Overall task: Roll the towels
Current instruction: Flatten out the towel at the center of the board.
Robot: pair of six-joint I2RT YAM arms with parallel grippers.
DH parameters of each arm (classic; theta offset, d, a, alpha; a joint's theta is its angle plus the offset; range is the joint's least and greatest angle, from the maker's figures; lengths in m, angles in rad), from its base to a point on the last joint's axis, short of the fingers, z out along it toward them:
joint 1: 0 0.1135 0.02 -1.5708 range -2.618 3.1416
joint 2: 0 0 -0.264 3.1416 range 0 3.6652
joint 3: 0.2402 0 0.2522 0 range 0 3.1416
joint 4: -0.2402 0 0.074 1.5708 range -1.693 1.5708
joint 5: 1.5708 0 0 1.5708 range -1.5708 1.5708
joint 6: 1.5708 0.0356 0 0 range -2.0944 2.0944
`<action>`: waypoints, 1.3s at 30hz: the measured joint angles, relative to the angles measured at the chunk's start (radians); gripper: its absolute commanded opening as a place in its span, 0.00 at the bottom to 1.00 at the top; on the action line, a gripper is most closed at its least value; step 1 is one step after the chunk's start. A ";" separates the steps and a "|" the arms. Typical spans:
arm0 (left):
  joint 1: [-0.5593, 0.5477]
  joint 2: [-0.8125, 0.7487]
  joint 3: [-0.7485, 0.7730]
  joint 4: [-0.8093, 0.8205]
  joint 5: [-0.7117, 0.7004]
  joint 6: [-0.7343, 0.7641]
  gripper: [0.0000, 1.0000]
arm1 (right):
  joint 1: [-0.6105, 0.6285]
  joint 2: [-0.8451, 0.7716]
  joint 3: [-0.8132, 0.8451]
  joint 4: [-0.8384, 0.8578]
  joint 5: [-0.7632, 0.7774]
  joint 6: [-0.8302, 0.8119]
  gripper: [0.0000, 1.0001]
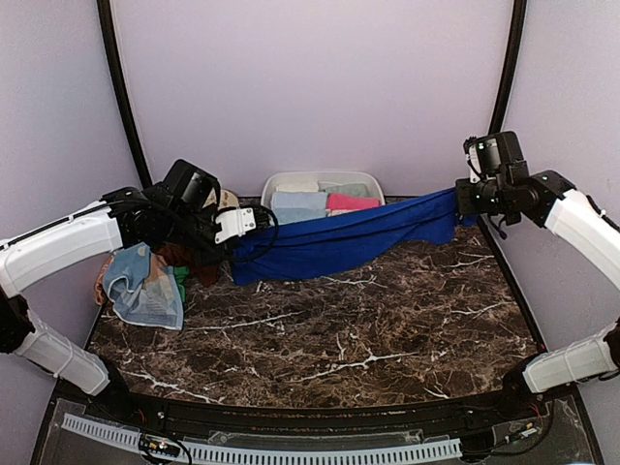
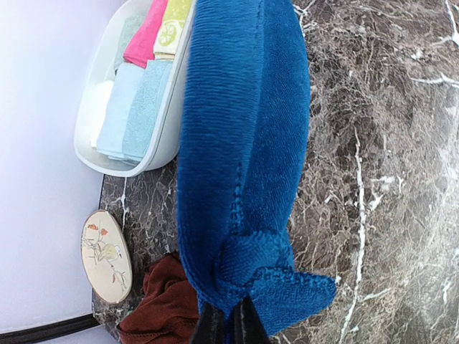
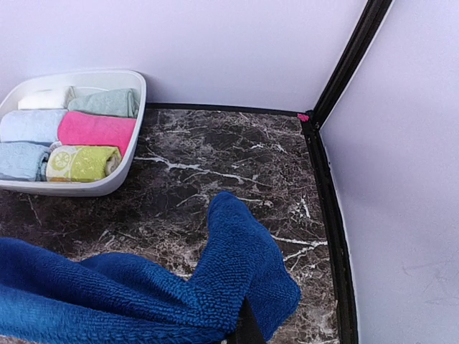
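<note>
Your left gripper (image 2: pixel 228 321) and right gripper (image 1: pixel 463 205) each pinch the blue towel (image 1: pixel 339 239); lower it taut, flat onto the table (image 1: pixel 339 339).

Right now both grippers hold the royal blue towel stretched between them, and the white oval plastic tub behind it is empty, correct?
No: the white oval plastic tub holds rolled towels, as the right wrist view shows. The rest is right.
</note>
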 measured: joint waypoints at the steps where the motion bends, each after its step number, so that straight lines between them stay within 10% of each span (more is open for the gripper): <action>1: -0.002 -0.019 -0.016 -0.001 -0.001 0.017 0.00 | 0.000 0.001 0.013 -0.011 -0.004 -0.001 0.00; 24: 0.004 -0.172 0.079 -0.552 0.313 0.076 0.00 | 0.092 -0.161 0.007 -0.432 -0.393 0.047 0.00; 33: 0.127 -0.049 -0.060 -0.453 0.318 0.100 0.01 | 0.077 0.127 -0.106 -0.311 -0.396 0.047 0.00; 39: 0.245 0.301 -0.037 -0.198 0.183 0.113 0.63 | 0.006 0.481 -0.080 -0.117 -0.389 0.026 0.00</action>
